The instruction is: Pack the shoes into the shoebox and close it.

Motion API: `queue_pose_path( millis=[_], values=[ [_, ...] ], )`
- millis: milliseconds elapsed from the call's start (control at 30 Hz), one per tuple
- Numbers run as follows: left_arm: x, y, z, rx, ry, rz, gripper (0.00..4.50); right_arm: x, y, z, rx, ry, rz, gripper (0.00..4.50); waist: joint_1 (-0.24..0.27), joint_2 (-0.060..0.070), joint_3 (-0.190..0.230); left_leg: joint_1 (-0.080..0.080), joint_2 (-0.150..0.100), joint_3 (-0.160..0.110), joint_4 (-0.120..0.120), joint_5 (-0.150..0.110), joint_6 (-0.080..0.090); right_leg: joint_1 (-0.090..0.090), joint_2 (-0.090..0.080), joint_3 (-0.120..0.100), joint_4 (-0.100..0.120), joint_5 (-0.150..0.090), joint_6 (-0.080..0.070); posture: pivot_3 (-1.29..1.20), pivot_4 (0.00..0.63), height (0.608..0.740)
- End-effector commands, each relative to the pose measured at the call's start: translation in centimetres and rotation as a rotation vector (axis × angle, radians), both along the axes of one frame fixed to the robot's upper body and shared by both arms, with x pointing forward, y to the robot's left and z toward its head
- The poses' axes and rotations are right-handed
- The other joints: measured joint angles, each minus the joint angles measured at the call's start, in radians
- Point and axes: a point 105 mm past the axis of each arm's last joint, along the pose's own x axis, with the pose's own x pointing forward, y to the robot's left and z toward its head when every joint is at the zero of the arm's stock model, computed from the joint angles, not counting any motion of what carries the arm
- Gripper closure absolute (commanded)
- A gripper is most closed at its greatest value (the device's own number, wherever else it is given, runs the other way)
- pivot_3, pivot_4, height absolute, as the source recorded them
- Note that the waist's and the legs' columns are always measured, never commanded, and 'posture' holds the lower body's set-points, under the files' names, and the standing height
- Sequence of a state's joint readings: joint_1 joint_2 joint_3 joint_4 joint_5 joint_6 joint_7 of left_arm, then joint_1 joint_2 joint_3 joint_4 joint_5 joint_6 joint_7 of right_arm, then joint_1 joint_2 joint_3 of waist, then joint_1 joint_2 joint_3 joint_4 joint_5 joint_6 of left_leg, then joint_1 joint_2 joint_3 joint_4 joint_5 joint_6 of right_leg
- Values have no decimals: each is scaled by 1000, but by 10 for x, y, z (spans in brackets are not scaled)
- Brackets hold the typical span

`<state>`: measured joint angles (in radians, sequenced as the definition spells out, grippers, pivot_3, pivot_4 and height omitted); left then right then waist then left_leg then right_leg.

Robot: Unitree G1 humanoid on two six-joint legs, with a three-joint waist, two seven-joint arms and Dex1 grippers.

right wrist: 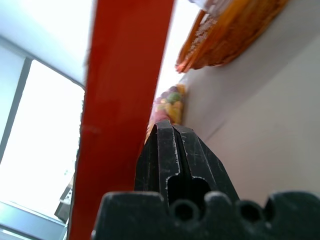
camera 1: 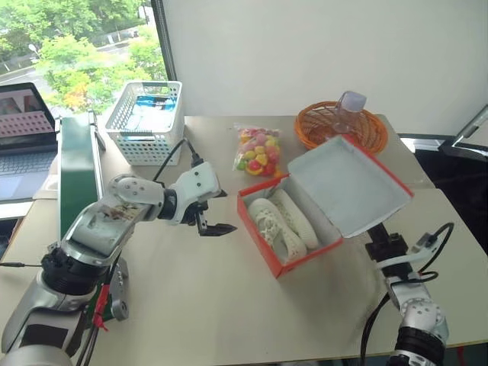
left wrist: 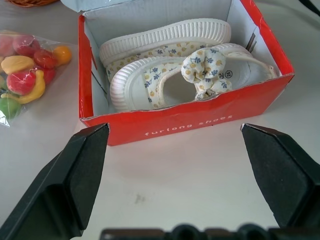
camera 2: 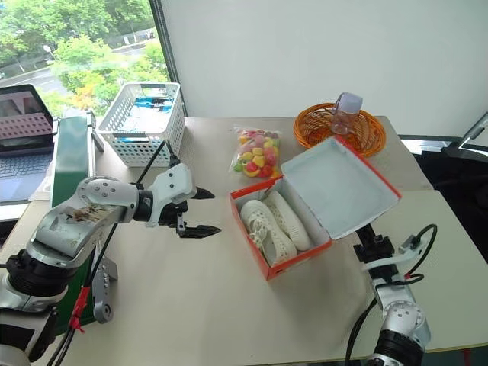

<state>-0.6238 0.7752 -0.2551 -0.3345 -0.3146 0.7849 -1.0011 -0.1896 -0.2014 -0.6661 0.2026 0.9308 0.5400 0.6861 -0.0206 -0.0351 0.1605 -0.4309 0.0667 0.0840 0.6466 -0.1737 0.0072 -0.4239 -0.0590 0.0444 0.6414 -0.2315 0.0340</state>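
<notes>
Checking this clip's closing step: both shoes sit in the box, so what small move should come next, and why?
Probably the right gripper, shut and under the raised lid, should push it up and over toward the shoes. Both already lie inside the shoebox, and the open left gripper hovers beside it, clear of the lid's path.

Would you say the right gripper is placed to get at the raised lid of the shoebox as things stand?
Probably yes. The right gripper, shut, sits right under the edge of the lid of the shoebox, with nothing between them; in the right wrist view the red lid edge runs beside its fingertips.
</notes>
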Motion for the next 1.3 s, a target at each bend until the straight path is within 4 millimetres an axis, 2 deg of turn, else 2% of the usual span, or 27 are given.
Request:
queue_pose_path(
  millis=[33, 200, 333, 500, 567, 700, 800, 900, 1000, 1133, 1200, 1267, 1300],
  values=[
    [3, 1, 10, -5, -51, 9, 0, 4, 11, 47, -48, -142, 72, 4452, 0, 1, 0, 0, 0, 0, 0, 0, 0, 0, 0, 0, 0, 0, 0, 0, 150, 740],
    [3, 4, 16, -39, -65, 39, 0, 1, 41, 83, -139, -223, 230, 4452, 3, 1, 0, 0, 0, 0, 0, 0, 0, 0, 0, 0, 0, 0, -1, 0, 150, 740],
    [4, 14, 20, -28, -91, 82, 0, 1, 70, 99, -237, -203, 408, 4452, -2, 1, 0, 0, 0, 0, 0, 0, 0, 0, 0, 0, 0, 0, -1, 0, 150, 740],
    [1, 22, 19, -25, -97, 123, 0, 9, 85, 121, -338, -236, 498, 4452, 0, 1, 1, 0, 0, 1, -1, 0, 0, -1, 0, 1, 0, 0, -1, 0, 150, 740],
    [-1, 23, 18, -26, -96, 129, 0, 11, 91, 126, -374, -244, 529, 4452, 4, 1, 1, -1, 0, 1, -1, 0, 0, -1, 0, 1, -1, 0, -1, 0, 150, 740],
    [-6, 24, 14, -37, -91, 155, 0, 23, 121, 125, -544, -198, 666, 4452, 5, 0, 1, -1, 0, 1, -1, 0, 0, -1, -1, 1, -1, 1, -1, 0, 150, 740],
    [-9, 25, 8, -32, -82, 170, 0, 27, 142, 124, -556, -181, 774, 4452, 6, 0, 1, -1, 0, 1, -1, 0, 0, -1, 0, 0, -1, 0, -2, 0, 150, 740],
    [-10, 25, -3, -25, -66, 186, 0, 28, 172, 109, -620, -117, 907, 4452, 3, 0, 1, -1, 0, 1, -1, 0, 0, -2, 0, 0, -1, 1, -3, 0, 150, 740],
    [-12, 24, -13, -12, -56, 196, 0, 24, 189, 91, -728, -69, 1006, 4452, 4, 0, 1, -1, 0, 1, -1, 0, 0, -2, 0, 0, -1, 1, -3, 0, 150, 740],
    [-12, 22, -16, -23, -57, 208, 0, 22, 193, 66, -854, -6, 1075, 4452, 13, 0, 1, -5, 0, 0, -1, 0, 0, -4, 0, -1, -1, 1, -3, 0, 150, 740],
    [-12, 21, -17, -29, -59, 216, 0, 19, 193, 45, -950, 42, 1112, 4452, 15, 0, 1, -6, 0, 0, 0, 0, 0, -5, -1, -1, -1, 2, -3, 0, 150, 740],
    [-13, 21, -18, -31, -62, 227, 0, 14, 190, 15, -1070, 113, 1149, 4452, 14, 0, 1, -6, 0, 1, 0, 0, 0, -5, -1, -1, -1, 2, -3, 0, 150, 740],
    [-13, 21, -18, -32, -63, 230, 0, 11, 190, 7, -1058, 146, 1172, 4452, 12, 0, 1, -6, 0, 1, 0, 0, 0, -5, -1, -2, -1, 1, -3, 0, 150, 740]
  ],
)
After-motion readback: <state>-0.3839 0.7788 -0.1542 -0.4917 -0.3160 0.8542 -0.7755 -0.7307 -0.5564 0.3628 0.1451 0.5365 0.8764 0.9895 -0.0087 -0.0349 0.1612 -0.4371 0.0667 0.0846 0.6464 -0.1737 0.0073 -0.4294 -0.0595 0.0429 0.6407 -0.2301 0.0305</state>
